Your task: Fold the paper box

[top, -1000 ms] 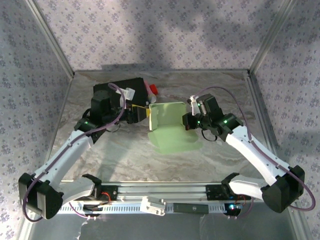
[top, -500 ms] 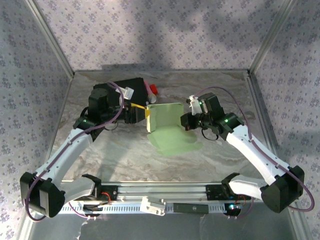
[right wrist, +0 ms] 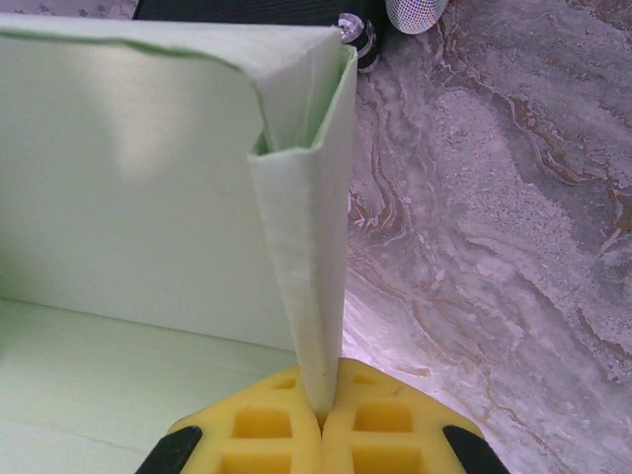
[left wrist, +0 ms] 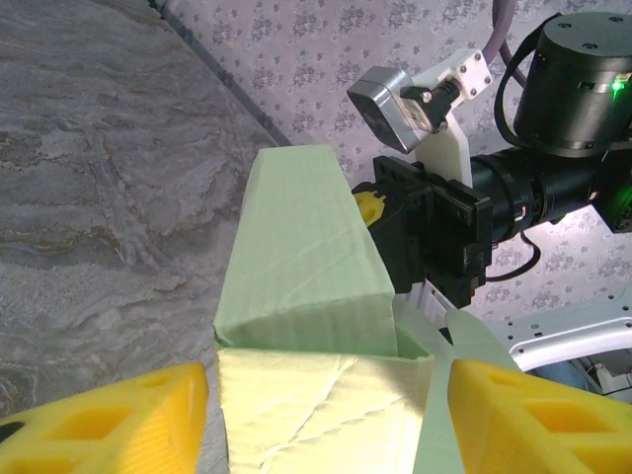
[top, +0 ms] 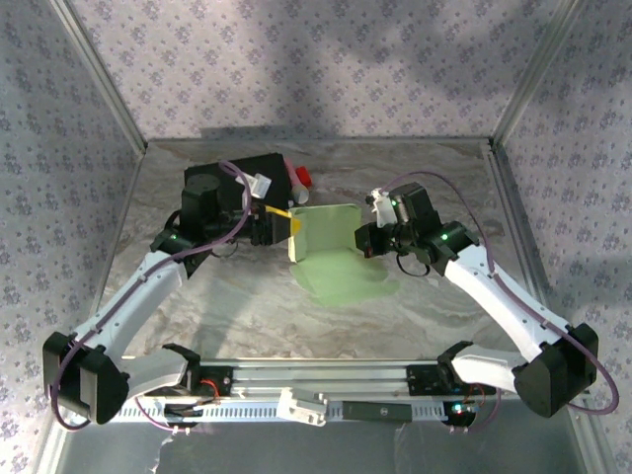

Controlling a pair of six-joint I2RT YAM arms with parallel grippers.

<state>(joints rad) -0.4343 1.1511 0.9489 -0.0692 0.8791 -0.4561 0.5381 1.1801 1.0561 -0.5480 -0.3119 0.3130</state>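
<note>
The paper box point(top: 331, 247) is pale green card, half formed: one wall stands upright and a flat panel extends above the table toward me. My left gripper point(top: 284, 224) is at the box's left end. In the left wrist view its yellow fingers point(left wrist: 99, 420) stand apart on either side of the box's end panel point(left wrist: 316, 405), open point(left wrist: 321, 425), with a gap on the left side. My right gripper point(top: 363, 240) is at the box's right end. It is shut point(right wrist: 322, 420) on a narrow folded side flap point(right wrist: 306, 257) that rises from between the yellow pads.
A flat black case point(top: 242, 170) lies behind the left gripper, with a red-capped item point(top: 302, 178) beside it. Patterned walls and metal posts enclose the marbled table point(top: 444, 178). Bare tabletop lies to the right of the box and in front of it.
The box's upright wall and its left side flap look much the same as before. The left gripper has shifted slightly at the box's left end. The right gripper has kept its pinch on the flap.
</note>
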